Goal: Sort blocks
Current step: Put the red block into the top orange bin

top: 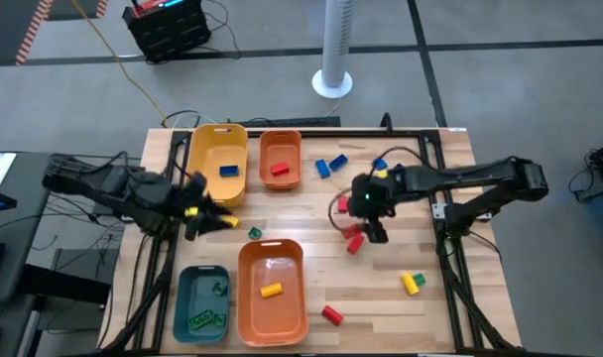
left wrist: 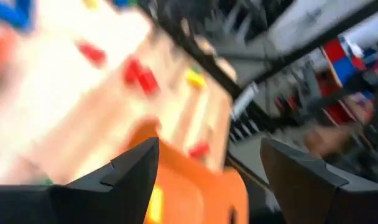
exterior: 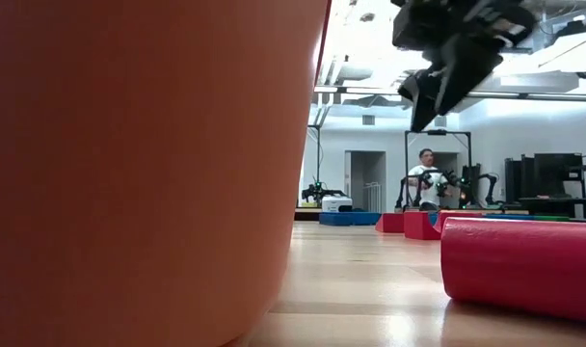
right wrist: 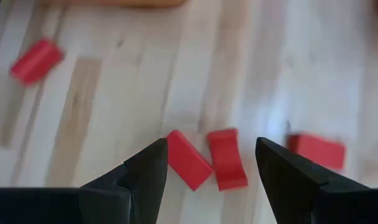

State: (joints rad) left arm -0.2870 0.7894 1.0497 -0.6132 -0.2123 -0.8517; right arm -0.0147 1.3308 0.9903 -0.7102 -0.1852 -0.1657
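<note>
Two red blocks lie side by side on the wooden table, right below my open right gripper, whose fingers hover above them without touching. A third red block lies close by, and one more farther off. My left gripper is open and empty, raised over the table's left part between the yellow bin and the large orange bin. Loose blue blocks, a yellow and green pair and a red block lie scattered.
The yellow bin holds a blue block, the small orange bin a red one, the large orange bin a yellow one, and the teal bin green ones. A small green block lies mid-table. A person stands far behind the table.
</note>
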